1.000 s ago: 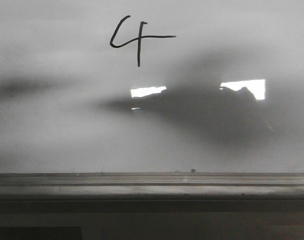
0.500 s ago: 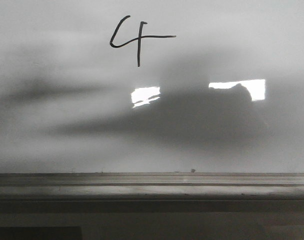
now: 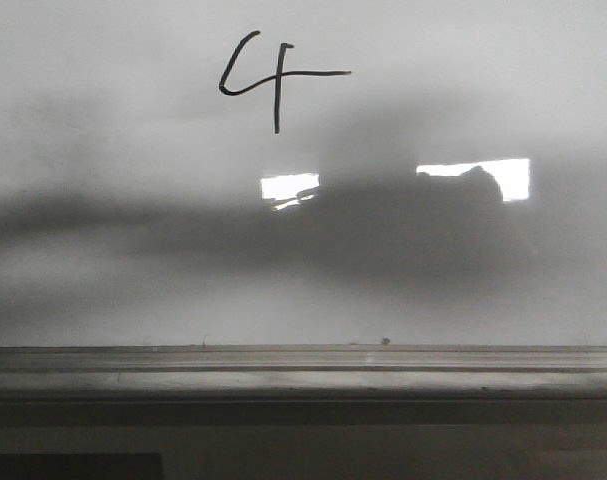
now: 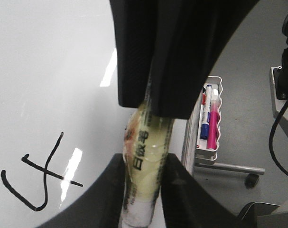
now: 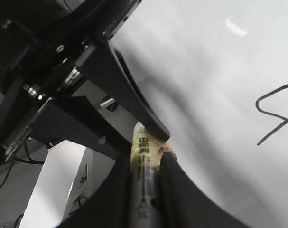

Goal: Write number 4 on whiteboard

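Note:
The number 4 point(image 3: 273, 78) is drawn in thin black line high on the whiteboard point(image 3: 483, 90); it also shows in the left wrist view point(image 4: 39, 180) and the right wrist view point(image 5: 276, 111). No gripper shows in the front view, only dark shadows. My left gripper point(image 4: 143, 194) is shut on a yellow-green marker point(image 4: 146, 161). My right gripper point(image 5: 144, 190) is shut on the same marker point(image 5: 144, 166). The right gripper's black body point(image 4: 177, 57) covers the marker's far end, so its tip is hidden. The two grippers face each other just off the board.
A grey tray rail point(image 3: 303, 372) runs along the board's lower edge. Bright light reflections point(image 3: 473, 172) lie on the board. A white wire basket point(image 4: 218, 97) with pink and blue markers hangs on a wheeled stand point(image 4: 250, 179). A black cable point(image 4: 276, 137) hangs nearby.
The shadows on the board have shifted and spread leftward into one long dark band. The number 4 is unchanged.

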Available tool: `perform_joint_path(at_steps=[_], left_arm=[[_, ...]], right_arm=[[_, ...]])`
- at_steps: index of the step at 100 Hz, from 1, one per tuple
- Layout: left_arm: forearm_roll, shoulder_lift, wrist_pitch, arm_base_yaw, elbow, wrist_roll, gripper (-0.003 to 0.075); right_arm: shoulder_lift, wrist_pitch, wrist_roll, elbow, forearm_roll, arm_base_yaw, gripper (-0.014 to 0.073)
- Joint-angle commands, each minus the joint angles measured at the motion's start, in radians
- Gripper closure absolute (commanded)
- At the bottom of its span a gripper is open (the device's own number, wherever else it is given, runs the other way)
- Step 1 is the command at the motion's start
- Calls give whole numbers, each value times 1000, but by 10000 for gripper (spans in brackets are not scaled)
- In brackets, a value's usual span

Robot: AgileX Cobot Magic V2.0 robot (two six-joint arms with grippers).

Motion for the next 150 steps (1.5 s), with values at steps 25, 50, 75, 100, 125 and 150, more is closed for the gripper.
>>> perform_joint_path(at_steps=[25, 50, 75, 100, 125, 150], left_arm=[[-24, -12, -59, -7, -28, -9, 741], [147, -23, -112, 10, -4, -249, 741], [154, -112, -496, 31, 179, -560, 741], [-16, -60, -740, 31, 288, -613, 741], [-120, 6, -820, 45, 320, -613, 741], [-128, 59, -826, 43, 320, -613, 740]], right_arm=[[-15, -14, -15, -33, 46, 0, 338], [-74, -133, -6, -33, 46, -53, 126], [-186, -158, 24, -5, 46, -211, 126], [-206, -193, 30, 32, 46, -225, 126], [-206, -197, 30, 32, 46, -226, 126], [-206, -211, 30, 32, 44, -226, 126]])
